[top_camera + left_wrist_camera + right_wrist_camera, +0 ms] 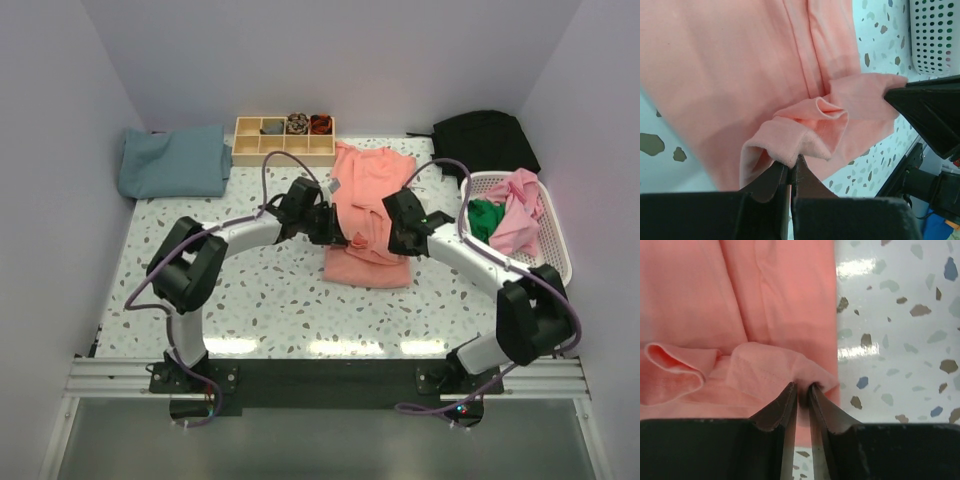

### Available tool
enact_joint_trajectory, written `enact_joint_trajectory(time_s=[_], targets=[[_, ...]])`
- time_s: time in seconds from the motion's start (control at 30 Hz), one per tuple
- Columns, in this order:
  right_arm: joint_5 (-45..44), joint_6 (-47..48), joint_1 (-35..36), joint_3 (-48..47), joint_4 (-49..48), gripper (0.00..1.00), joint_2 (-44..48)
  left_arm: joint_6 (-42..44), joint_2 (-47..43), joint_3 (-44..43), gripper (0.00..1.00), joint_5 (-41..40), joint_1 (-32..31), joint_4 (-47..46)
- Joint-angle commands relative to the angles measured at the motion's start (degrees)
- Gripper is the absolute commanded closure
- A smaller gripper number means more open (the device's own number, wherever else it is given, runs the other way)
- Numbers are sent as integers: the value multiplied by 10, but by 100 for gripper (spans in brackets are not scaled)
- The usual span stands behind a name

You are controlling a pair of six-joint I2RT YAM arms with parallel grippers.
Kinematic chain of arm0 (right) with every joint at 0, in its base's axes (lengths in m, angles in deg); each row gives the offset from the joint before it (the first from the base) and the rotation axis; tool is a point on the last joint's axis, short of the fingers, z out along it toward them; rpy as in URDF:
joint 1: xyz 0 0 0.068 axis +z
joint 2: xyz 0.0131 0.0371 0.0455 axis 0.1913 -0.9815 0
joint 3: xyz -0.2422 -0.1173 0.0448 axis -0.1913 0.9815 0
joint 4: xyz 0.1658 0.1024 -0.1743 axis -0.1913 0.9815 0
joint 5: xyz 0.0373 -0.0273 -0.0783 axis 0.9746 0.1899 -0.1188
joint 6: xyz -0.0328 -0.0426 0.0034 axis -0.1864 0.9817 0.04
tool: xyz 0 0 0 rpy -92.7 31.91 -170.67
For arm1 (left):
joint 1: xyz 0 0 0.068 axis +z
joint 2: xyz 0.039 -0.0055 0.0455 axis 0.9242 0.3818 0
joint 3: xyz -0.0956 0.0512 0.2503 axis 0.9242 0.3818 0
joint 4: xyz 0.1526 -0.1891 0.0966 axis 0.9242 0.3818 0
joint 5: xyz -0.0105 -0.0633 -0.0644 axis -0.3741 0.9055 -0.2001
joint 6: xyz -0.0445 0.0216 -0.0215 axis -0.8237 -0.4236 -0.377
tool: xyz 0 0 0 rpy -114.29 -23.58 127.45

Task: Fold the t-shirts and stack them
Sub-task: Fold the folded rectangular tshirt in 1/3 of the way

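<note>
At the centre of the tabletop point(250, 290), mid-frame in the top view: salmon-pink t-shirt point(365, 170), part-folded into a long band, upper end spread toward the wooden tray point(283, 152), lower end doubled over. Left tool point(791, 162) pressed together on a rolled hem at the shirt's left edge, cloth gathered above the tips. Right tool point(802, 387) at the opposite edge, jaws a sliver apart, hem bunched at the tips; nipped or free, cannot tell. Teal-blue t-shirt point(173, 162) folded flat at upper left, well apart. Pink t-shirt point(520, 215) and green t-shirt point(487, 218) loose in the white basket point(560, 262) at right, not yet folded.

Judged step: carrying or setting down a fold across the salmon shirt, both edges taken together.

Recommended:
- Keep both tools level and moving in step, so as to lay the crease square across the band.
- Hold the hems low over the cloth, avoiding drag on the layers beneath.
- Confirm a sound pinch on the right side before any lift; otherwise regrip.
- Release only with the edge lying flat and aligned with the layer below.
- Smooth the puckered roll at the left pinch, likely to leave a lump in the stack.
</note>
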Motion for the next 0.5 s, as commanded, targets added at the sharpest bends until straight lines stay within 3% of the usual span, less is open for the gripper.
enact_joint_trajectory(time_s=[0.0, 0.07, 0.1, 0.13, 0.2, 0.27, 0.3, 0.33, 0.4, 0.47], targets=[[14, 49, -10, -57, -52, 74, -46, 13, 32, -27, 100, 45, 12, -37], [0, 62, -15, -63, -63, 69, -68, 10, 37, -24, 100, 44, 15, -58], [-1, 68, -25, -72, -80, 62, -72, 10, 40, -26, 100, 42, 21, -68], [-13, 73, -30, -79, -82, 62, -78, 11, 42, -30, 100, 39, 25, -69], [-30, 86, -43, -102, -90, 61, -88, 9, 41, -37, 88, 32, 42, -81], [-58, 100, -46, -121, -83, 59, -87, 11, 37, -45, 65, 22, 53, -86], [-73, 106, -46, -132, -79, 53, -83, 16, 30, -50, 50, 14, 65, -74], [-81, 112, -47, -135, -76, 53, -77, 19, 25, -56, 24, -3, 71, -66], [-88, 119, -47, -139, -61, 52, -54, 29, -1, -56, 0, -14, 83, -54], [-37, 124, -48, -131, -51, 51, -33, 41, -30, -53, 0, -28, 86, -28]])
